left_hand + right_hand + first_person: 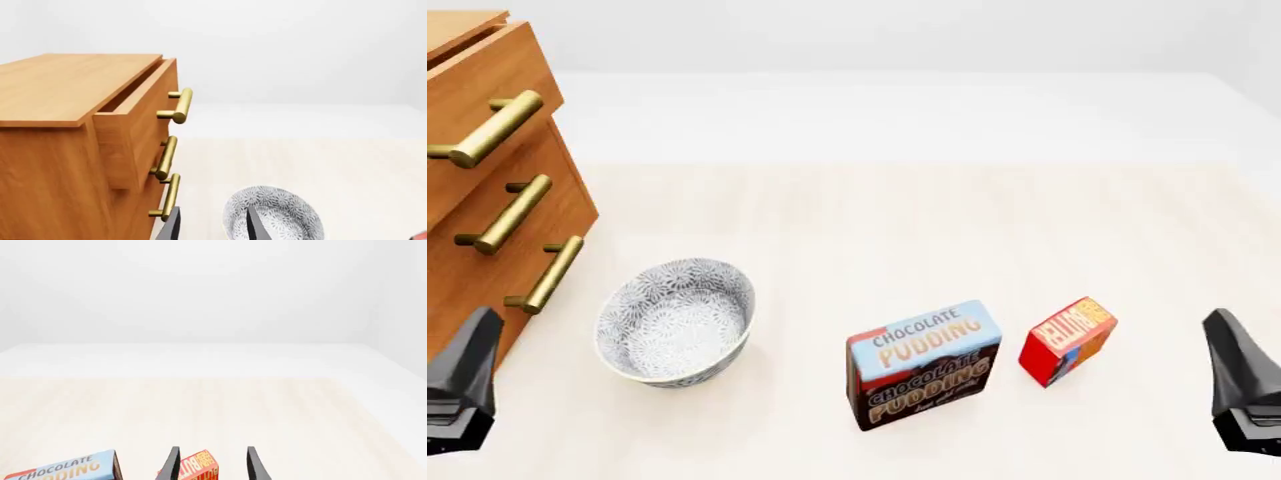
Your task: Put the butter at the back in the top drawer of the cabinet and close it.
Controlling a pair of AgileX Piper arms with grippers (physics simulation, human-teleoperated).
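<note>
Butter (1068, 339) 1, pudding box (924, 363) 1, bowl (675, 320) 1

Both arms are parked low at the near edge in the front view; the left gripper (461, 395) is seen at the left corner, the right gripper (1244, 395) at the right corner; in each wrist view the dark fingers (252, 225) are spread apart with a clear gap; nothing is gripped.

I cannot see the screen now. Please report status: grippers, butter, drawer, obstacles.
Left gripper and right gripper open, empty. Butter on table, right of pudding box. Top drawer partly open. Bowl before cabinet.
</note>
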